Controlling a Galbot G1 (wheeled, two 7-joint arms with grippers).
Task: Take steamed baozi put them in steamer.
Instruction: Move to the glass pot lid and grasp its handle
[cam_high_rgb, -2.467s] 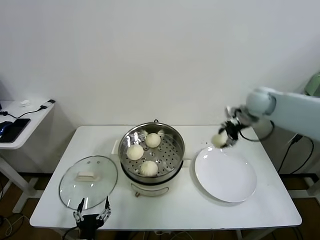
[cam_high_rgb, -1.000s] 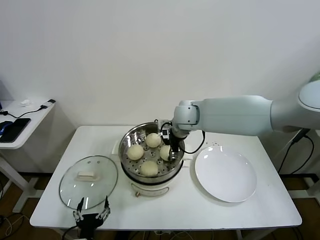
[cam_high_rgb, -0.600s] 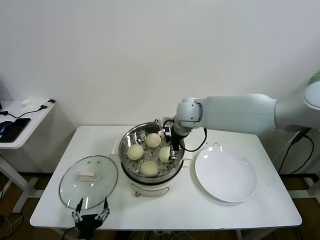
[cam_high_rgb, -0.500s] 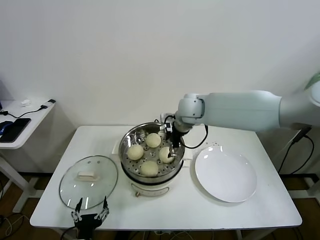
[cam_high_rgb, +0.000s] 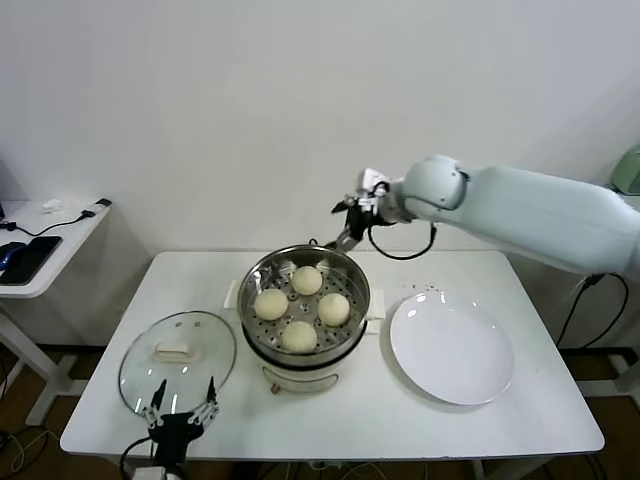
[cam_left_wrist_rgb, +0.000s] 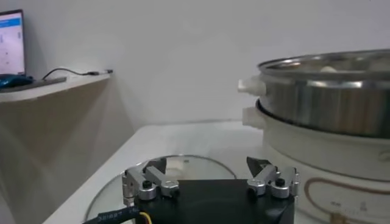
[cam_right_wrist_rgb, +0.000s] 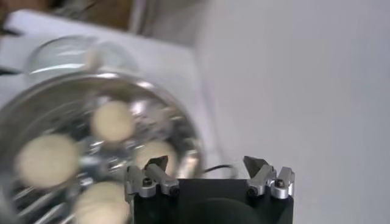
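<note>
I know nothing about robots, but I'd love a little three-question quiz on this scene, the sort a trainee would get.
1. How many steamed baozi lie in the steamer?
2. True or false: a bun lies on the white plate.
3. The right gripper is: A) open above the steamer's far rim, B) shut on a bun, C) resting on the glass lid.

Key:
1. Four.
2. False, the plate is bare.
3. A. The left gripper waits open at the table's near edge, by the lid.
</note>
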